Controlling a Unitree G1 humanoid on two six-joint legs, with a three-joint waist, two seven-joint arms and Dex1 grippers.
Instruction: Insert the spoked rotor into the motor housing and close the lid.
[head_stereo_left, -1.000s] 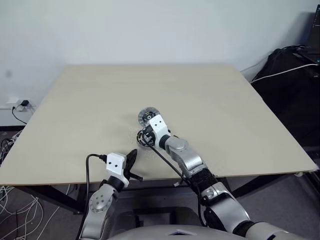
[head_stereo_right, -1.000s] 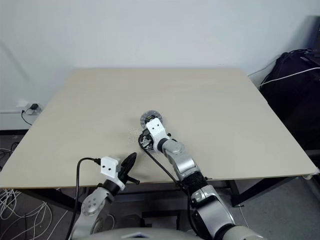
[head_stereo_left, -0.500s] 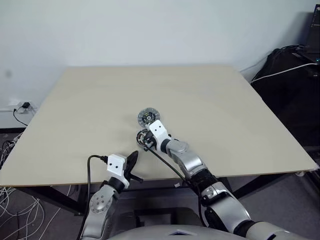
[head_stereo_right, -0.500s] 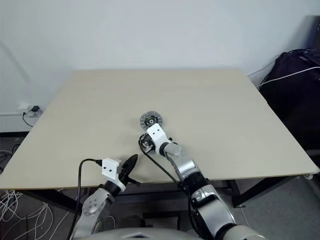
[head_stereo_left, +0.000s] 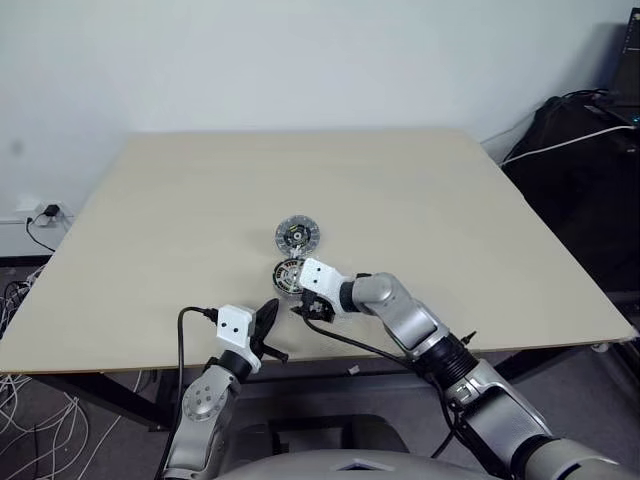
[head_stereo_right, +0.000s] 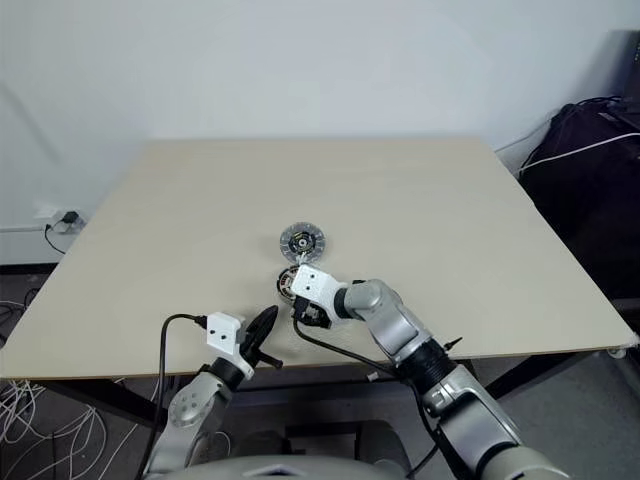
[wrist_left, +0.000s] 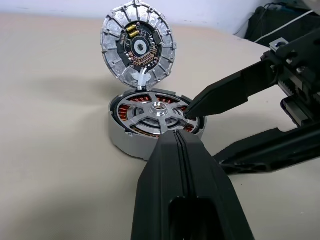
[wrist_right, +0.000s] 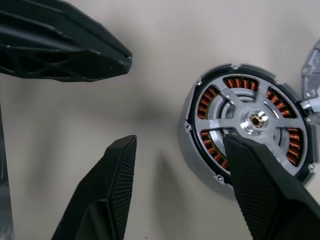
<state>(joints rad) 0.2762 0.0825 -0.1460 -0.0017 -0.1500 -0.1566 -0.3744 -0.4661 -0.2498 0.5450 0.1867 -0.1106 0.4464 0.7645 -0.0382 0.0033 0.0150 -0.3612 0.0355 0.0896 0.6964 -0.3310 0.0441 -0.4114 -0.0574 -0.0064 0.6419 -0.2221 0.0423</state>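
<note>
Item: spoked rotor (wrist_left: 157, 111), already sitting inside the motor housing (wrist_left: 125, 140), copper windings showing between its spokes; the assembly is lying flat near the front of the table (head_stereo_left: 480, 230). The lid (wrist_left: 139, 45) is standing tilted against the housing's far rim, inner face toward the robot, touching it at its lower edge. Judged next move: tipping the lid down over the rotor. The right gripper (wrist_right: 180, 165) is nearer, fingers spread, one fingertip (wrist_right: 240, 150) lying over the rotor's rim. The left gripper (wrist_left: 181, 165) is resting pressed together, pointing level at the housing's near side. Surface: pale, bare tabletop. Room: white wall behind, dark bags (head_stereo_left: 590, 170) at right.
</note>
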